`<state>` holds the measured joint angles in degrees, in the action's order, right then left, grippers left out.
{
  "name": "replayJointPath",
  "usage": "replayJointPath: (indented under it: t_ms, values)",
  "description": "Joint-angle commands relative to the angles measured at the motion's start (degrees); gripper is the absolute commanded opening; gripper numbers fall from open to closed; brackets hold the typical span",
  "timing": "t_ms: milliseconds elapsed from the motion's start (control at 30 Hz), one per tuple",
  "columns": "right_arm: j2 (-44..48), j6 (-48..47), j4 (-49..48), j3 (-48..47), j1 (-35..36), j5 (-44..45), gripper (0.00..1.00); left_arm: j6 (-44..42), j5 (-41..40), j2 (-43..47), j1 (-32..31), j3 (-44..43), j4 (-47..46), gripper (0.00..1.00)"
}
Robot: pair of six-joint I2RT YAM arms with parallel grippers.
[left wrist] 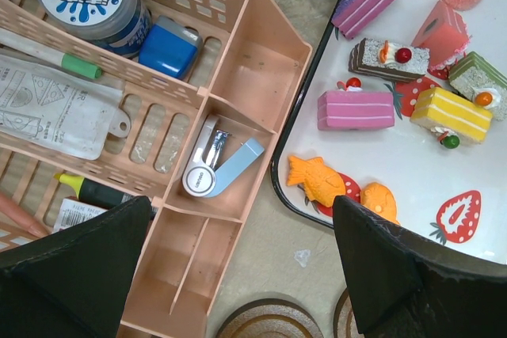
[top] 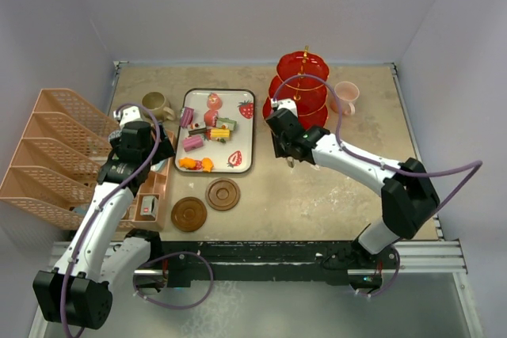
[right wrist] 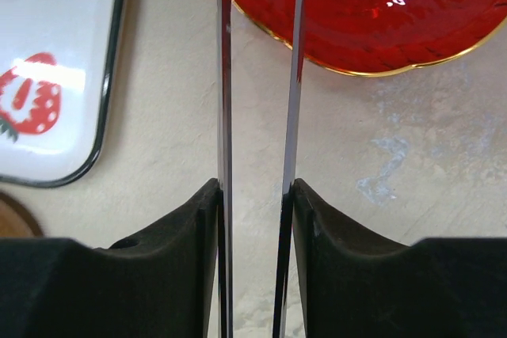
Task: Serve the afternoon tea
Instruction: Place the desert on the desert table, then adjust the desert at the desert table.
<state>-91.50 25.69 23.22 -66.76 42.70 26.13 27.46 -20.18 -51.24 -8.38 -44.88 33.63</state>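
Note:
Small toy sweets [left wrist: 356,108] lie on the white strawberry tray [top: 242,136], including cake slices and two orange fish [left wrist: 317,180]. The red three-tier stand [top: 301,89] stands at the back right, with the pink mug [top: 346,96] to its right. The olive-brown mug [top: 156,104] stands left of the tray. Two brown coasters [top: 223,194] [top: 188,214] lie in front of the tray. My left gripper [left wrist: 245,275] is open and empty over the gap between the organiser and the tray. My right gripper [right wrist: 257,219] is partly open around long metal tweezers [right wrist: 224,77], which point at the stand's lowest tier [right wrist: 364,13].
A peach desk organiser [left wrist: 198,61] holds a stapler remover [left wrist: 214,168], pens, a tape tub and a packet at the left. A peach file rack [top: 55,148] stands at the far left. Walls close in the table on three sides.

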Motion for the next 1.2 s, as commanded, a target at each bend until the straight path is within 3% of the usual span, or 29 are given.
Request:
replayJointPath:
  t_ms: [0,333,600,900,1167]
  values:
    - [4.5,-3.7,-3.1,0.3,-0.1,-5.9,0.43,0.6,-0.3,-0.3,-0.3,-2.4,-1.2,0.94]
    - [4.8,-3.8,-3.7,-0.3,-0.1,-7.9,0.44,0.6,0.0,-0.8,-0.3,-2.6,-1.2,0.94]
    - [9.9,3.6,-2.1,2.2,-0.9,-8.2,0.38,0.7,-0.4,-0.4,-0.4,-2.6,-1.0,0.94]
    - [21.4,9.9,-7.7,14.3,-9.2,-21.2,0.37,0.6,0.2,-0.6,-0.5,-2.5,-1.3,0.94]
    - [19.7,12.8,-11.9,18.5,-15.1,-27.7,0.38,0.6,0.0,-0.7,-0.5,-2.5,-1.2,0.94]
